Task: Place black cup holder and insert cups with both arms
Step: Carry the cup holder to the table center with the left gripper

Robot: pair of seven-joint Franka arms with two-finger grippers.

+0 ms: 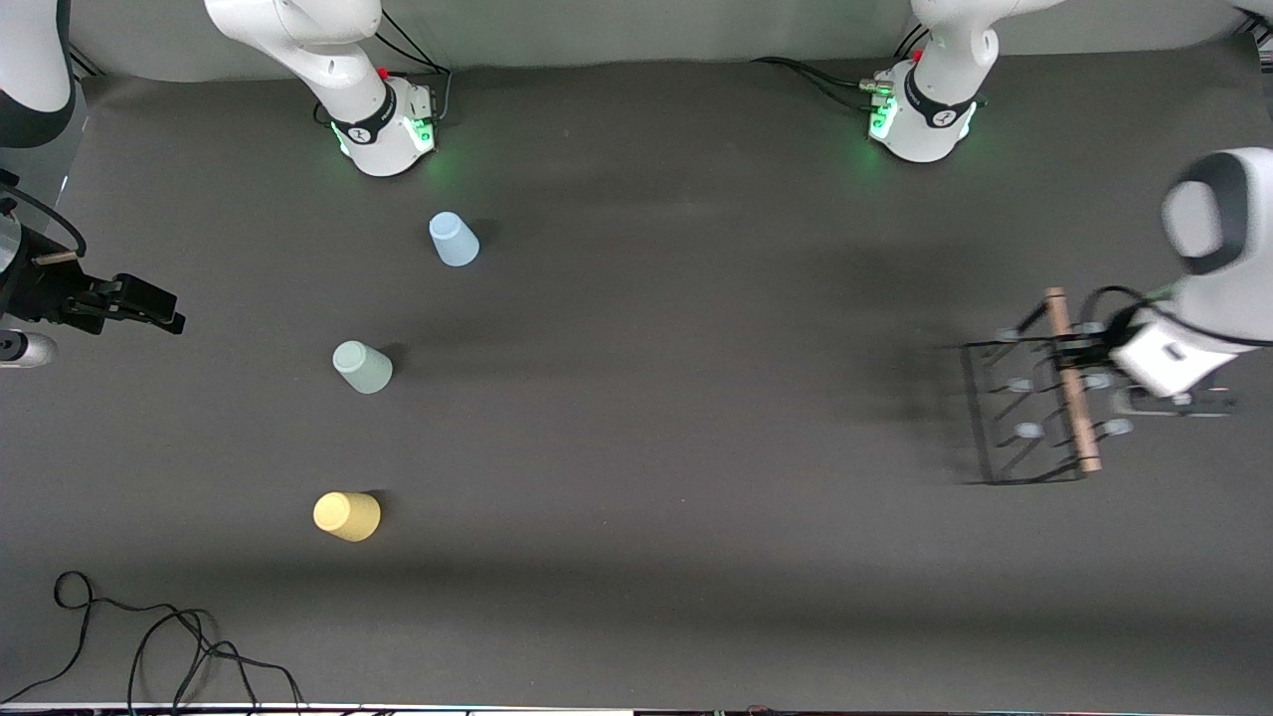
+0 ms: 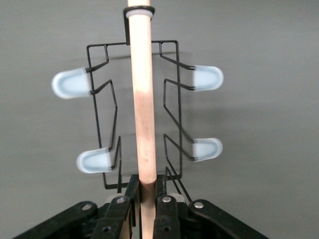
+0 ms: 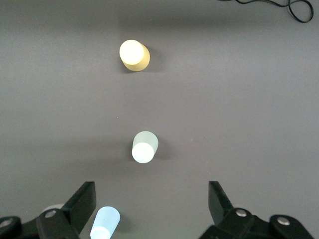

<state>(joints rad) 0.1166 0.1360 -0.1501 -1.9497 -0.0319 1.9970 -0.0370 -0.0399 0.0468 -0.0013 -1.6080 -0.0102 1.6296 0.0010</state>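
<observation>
Yellow cup (image 1: 347, 516) sits untouched; right gripper (image 3: 152, 206) waits spread; left gripper (image 2: 147, 199), pinching the rack (image 1: 1029, 413) handle, risks it swinging.

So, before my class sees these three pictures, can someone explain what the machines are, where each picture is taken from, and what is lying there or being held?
Two white robot arms stand at a dark table. One picture looks down from a high camera facing them; the other two come from cameras on each arm's wrist. The left gripper is shut on the wooden handle of a black cup holder at its own end of the table. The right gripper is open above three upside-down cups: blue cup, green cup and yellow cup, nearest the high camera.
</observation>
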